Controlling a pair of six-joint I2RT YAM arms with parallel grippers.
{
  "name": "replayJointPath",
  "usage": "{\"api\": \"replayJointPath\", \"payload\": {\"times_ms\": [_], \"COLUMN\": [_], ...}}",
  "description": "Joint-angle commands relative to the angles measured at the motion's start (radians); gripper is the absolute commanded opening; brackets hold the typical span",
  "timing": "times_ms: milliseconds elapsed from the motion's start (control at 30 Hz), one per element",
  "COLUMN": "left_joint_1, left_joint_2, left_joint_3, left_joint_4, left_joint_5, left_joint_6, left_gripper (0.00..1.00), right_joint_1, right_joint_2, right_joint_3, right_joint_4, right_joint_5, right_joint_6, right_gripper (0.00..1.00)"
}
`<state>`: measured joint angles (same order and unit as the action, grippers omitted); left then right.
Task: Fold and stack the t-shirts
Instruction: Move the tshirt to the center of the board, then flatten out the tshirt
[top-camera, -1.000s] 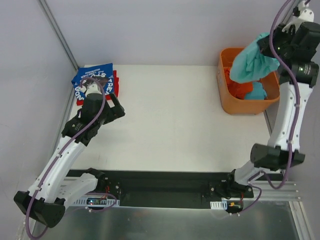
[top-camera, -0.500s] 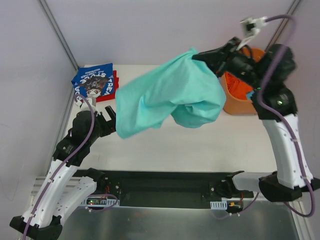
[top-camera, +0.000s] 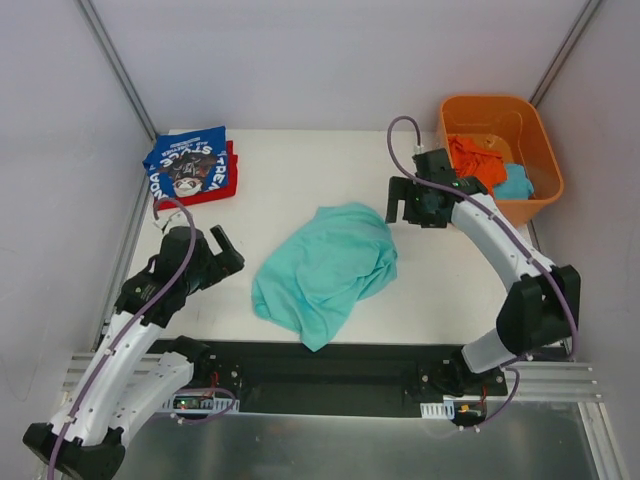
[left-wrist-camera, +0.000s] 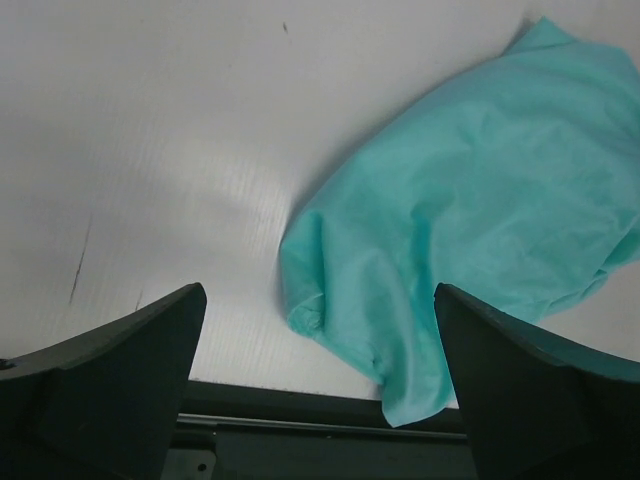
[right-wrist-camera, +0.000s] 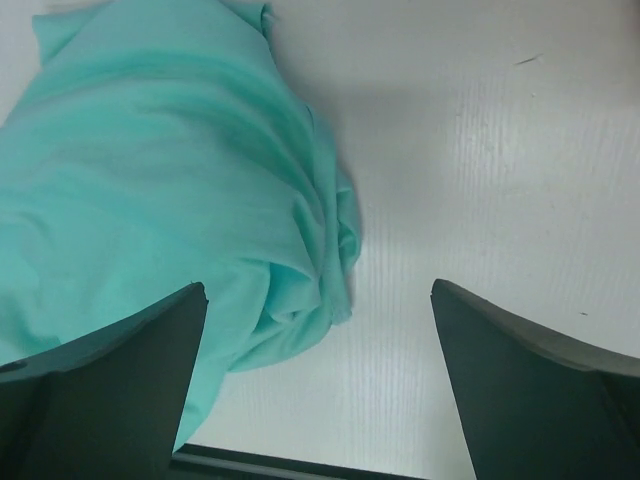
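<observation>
The mint-teal t-shirt (top-camera: 325, 268) lies crumpled in a heap on the middle of the table, its near tip at the front edge; it also fills much of the left wrist view (left-wrist-camera: 480, 200) and the right wrist view (right-wrist-camera: 160, 180). My right gripper (top-camera: 398, 208) (right-wrist-camera: 318, 290) is open just right of the heap, holding nothing. Left of the heap, my left gripper (top-camera: 228, 252) (left-wrist-camera: 318, 300) is open and points at it. At the far left corner, the folded royal-blue t-shirt (top-camera: 188, 165) lies on the red t-shirt (top-camera: 226, 186).
The orange tub (top-camera: 480, 99) stands at the far right corner with an orange cloth (top-camera: 470, 160) and a blue-teal cloth (top-camera: 513, 183) inside. A black rail (top-camera: 320, 362) runs along the table's near edge. Grey walls close in the left and far sides.
The right gripper swung the mint-teal t-shirt out of the tub and over the table, then opened; the shirt now lies on the table. The left arm drew back from the blue stack.
</observation>
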<state>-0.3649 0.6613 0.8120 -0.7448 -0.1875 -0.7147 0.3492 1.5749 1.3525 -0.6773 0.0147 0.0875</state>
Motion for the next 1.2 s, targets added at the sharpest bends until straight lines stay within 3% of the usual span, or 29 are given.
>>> {"api": "replayJointPath", "payload": {"times_ms": [0,133,200,300,333,433,500,700,967,1067,1167], "left_joint_1": [0.003,-0.034,-0.142,-0.326,-0.441,-0.625,-0.681,-0.755,-0.769,-0.77,-0.77], "left_joint_2": [0.078,0.112,0.124,0.193,0.22,0.34,0.438,0.678,0.869,0.917,0.971], "left_joint_3": [-0.062,-0.18,-0.255,-0.234,-0.214,-0.133,-0.085,0.004,0.075,0.091,0.166], "left_joint_4": [-0.028,0.115,0.261,0.317,0.317,0.317,0.317,0.317,0.259,0.211,0.157], "left_joint_5": [0.17,0.422,0.491,0.436,0.371,0.326,0.289,0.272,0.221,0.157,0.09], "left_joint_6": [-0.034,-0.074,-0.139,-0.19,-0.19,-0.18,-0.183,-0.212,-0.23,-0.255,-0.262], "left_gripper": [0.99,0.98,0.94,0.94,0.94,0.92,0.9,0.82,0.78,0.69,0.53], "right_joint_1": [0.011,0.013,0.013,0.007,0.005,-0.001,-0.006,-0.006,0.011,0.022,0.03], "right_joint_2": [-0.219,-0.369,-0.415,-0.495,-0.522,-0.533,-0.51,-0.345,-0.132,-0.063,-0.007], "right_joint_3": [-0.164,-0.381,-0.474,-0.527,-0.548,-0.582,-0.599,-0.604,-0.527,-0.515,-0.504], "right_joint_4": [0.01,0.06,0.067,0.05,0.056,0.093,0.12,0.298,0.38,0.407,0.43], "right_joint_5": [0.087,0.03,0.051,0.122,0.128,0.107,0.062,-0.145,-0.236,-0.246,-0.259], "right_joint_6": [0.006,0.087,0.107,0.142,0.149,0.165,0.176,0.187,0.161,0.166,0.169], "right_gripper": [1.0,1.0,1.0,1.0,1.0,0.98,0.95,0.77,0.71,0.68,0.57]}}
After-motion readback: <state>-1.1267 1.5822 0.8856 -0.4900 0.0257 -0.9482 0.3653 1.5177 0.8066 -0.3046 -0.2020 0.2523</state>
